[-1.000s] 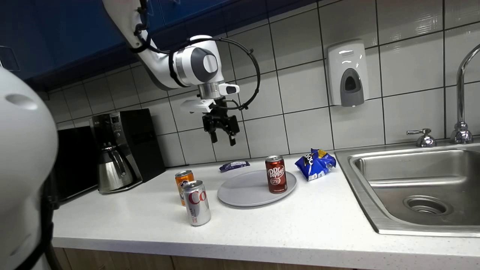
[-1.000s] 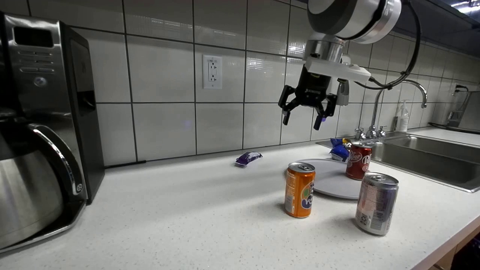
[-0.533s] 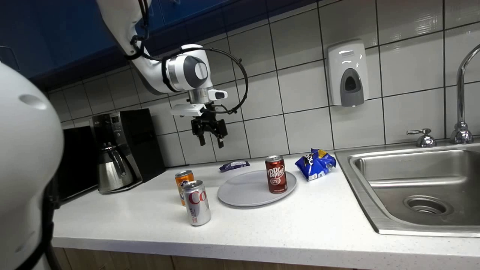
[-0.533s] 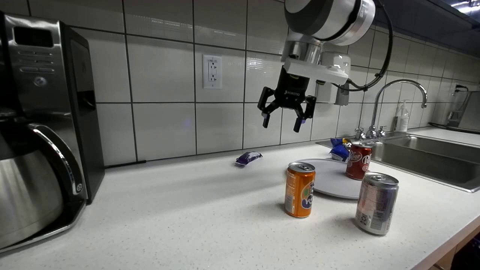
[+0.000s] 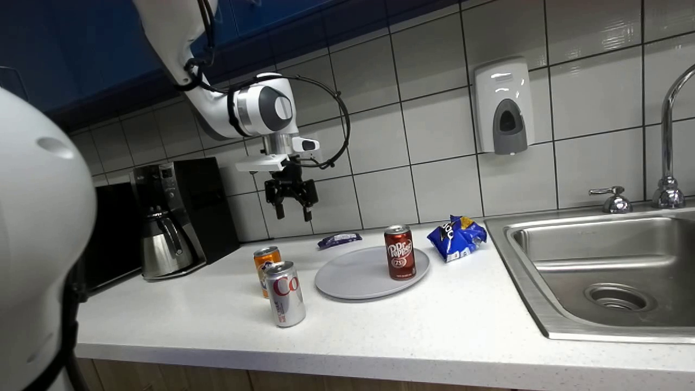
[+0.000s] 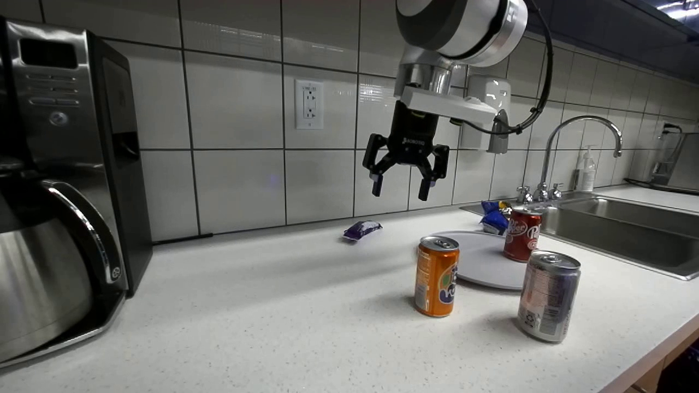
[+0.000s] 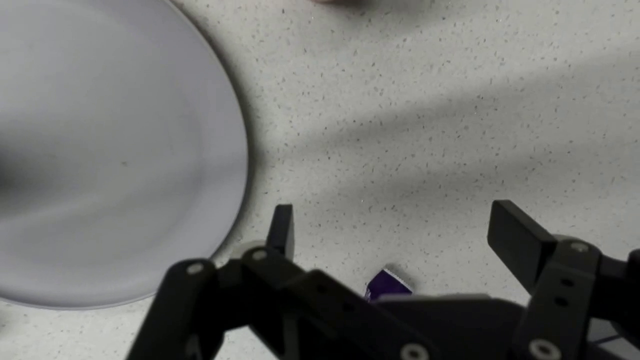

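Your claw (image 6: 400,189) hangs wide and empty. Mid-frame below, the purple snack packet (image 6: 362,230) lies flat, likely too limp to stand like the Fanta can (image 6: 436,278).

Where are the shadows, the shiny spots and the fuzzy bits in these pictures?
Wrist view: soft shadow bands cross the countertop, and the dark gripper looks a bit fuzzy; both exterior views: light glares off the wall tiles; an exterior view: the blue cabinets look dim.

Kitchen with sink (image 5: 597,264) and coffee maker (image 5: 201,201)
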Robot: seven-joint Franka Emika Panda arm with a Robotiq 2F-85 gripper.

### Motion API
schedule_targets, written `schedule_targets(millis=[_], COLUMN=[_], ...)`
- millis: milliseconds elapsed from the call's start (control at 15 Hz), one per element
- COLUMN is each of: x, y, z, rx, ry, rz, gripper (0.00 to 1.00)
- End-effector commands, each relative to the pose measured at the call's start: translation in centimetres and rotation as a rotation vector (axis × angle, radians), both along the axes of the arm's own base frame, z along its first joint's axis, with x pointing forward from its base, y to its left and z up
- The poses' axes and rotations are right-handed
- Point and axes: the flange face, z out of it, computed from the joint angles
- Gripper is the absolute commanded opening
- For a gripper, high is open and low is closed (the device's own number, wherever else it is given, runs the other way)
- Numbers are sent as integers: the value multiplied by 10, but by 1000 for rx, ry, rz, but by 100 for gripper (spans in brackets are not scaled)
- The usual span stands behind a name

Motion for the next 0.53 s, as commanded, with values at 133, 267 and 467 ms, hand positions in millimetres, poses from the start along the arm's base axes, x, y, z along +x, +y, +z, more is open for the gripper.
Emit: schedule_targets(millis=[133,267,467], x=[-9,-14,-22], y=[4,7,13], z=[-1,-4,-8], rx=[-1,-2,-4], ry=[68,87,107], rz=[31,37,46], gripper=[100,100,100])
